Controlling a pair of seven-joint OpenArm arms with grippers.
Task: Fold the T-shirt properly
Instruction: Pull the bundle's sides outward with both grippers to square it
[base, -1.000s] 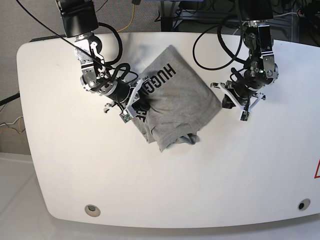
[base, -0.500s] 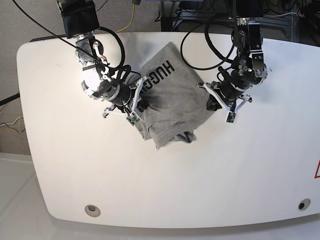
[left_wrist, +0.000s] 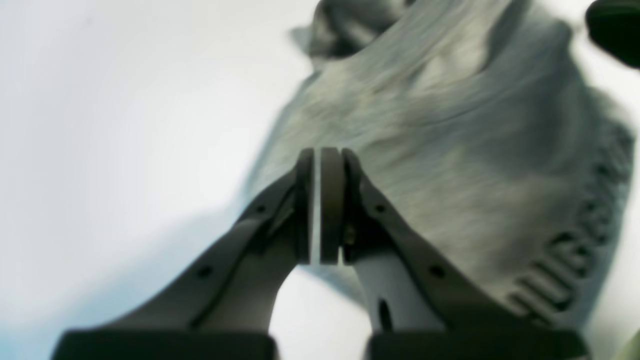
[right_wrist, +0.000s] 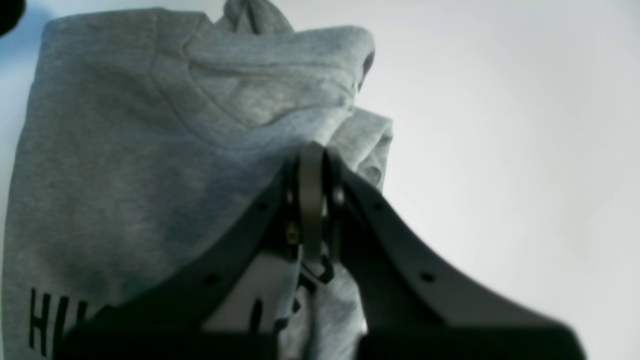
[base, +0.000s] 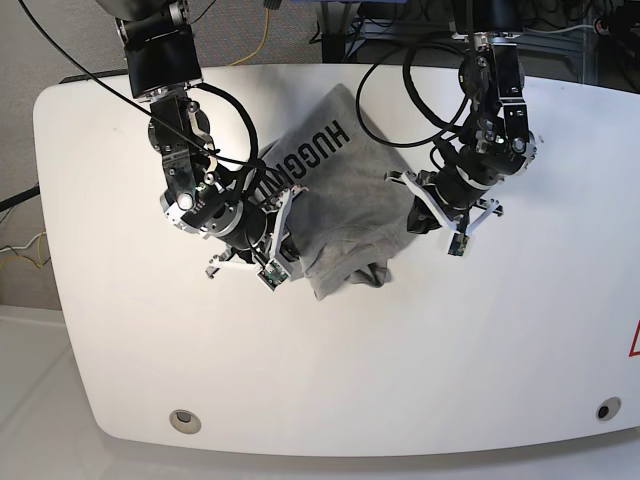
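1. Looking along the left wrist view:
   - Finding the left gripper (left_wrist: 320, 205) clenched, pads pressed together but for a thin bright slit, with no cloth visible between them.
   - Placing the T-shirt (left_wrist: 450, 150) straight ahead and off to the right of the tips, blurred, close up or touching; cannot tell which.
   - Reading black lettering (left_wrist: 565, 270) along its right edge.
   - Noting bare white table (left_wrist: 100, 125) on the left.

2. Turning to the right wrist view:
   - Seeing the right gripper (right_wrist: 312, 200) clamped shut at the grey T-shirt (right_wrist: 125, 150).
   - Unable to tell whether a fold is pinched, or the tips only lean on the cloth or stay clear of it.
   - Locating the bulk of the garment ahead and to the left, rumpled layers stacked at the far end, lettering (right_wrist: 40, 320) at the near left corner.
   - Leaving smooth open table (right_wrist: 500, 125) to the right.

3. Taking the base view:
   - Setting the T-shirt (base: 350, 200) as a bunched, part-folded bundle between the two arms, long axis running from the table's far edge toward the near one, slightly slanted, lettering (base: 315, 152) face up at the far left.
   - Marking the right gripper (base: 283, 242) at the bundle's left flank and the left gripper (base: 418, 215) at its right flank, both about equally near.
   - Judging that the coming move turns on each tip finding an edge directly inward.
   - Counting plenty of flat, bare table (base: 400, 370) toward the near side for spreading; cables and floor beyond the far rim.
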